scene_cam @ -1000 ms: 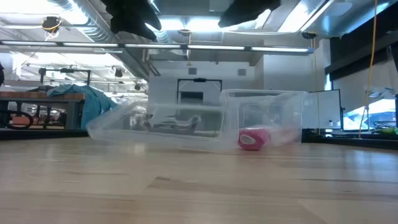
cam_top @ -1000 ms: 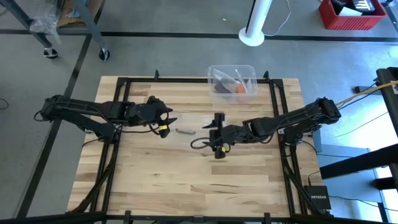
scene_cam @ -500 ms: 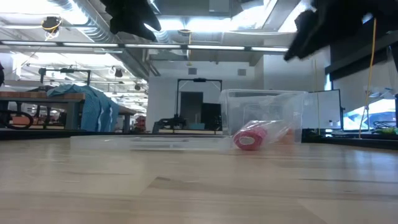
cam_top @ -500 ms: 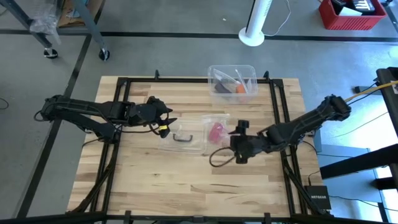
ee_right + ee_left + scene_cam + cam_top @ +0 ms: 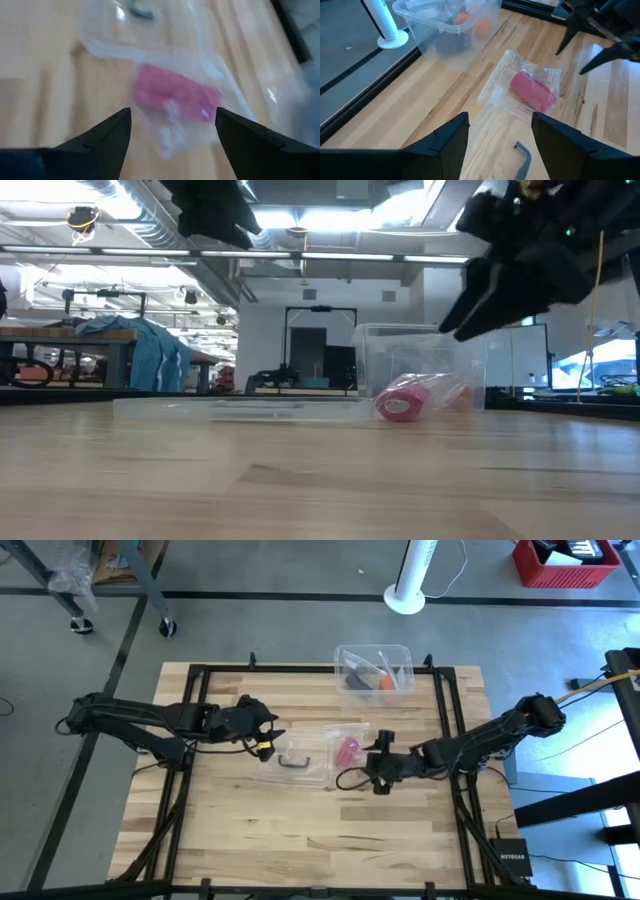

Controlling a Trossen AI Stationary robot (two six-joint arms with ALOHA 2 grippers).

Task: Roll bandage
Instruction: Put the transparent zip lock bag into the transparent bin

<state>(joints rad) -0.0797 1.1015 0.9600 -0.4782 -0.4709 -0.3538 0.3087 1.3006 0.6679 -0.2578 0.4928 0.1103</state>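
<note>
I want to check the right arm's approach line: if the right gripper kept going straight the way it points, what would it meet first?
Most likely the small clear bag holding the pink bandage roll, centred between the right gripper's open fingers; depth is unclear.

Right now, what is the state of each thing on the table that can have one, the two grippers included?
Pink-red bandage roll: rolled up, lying inside a small clear plastic bag.
Flat clear plastic lid with black handle: lying flat on the table, off any box.
Clear plastic box: open on top, things inside.
Left gripper: open, empty, above the lid.
Right gripper: open, empty, beside the bag.
</note>
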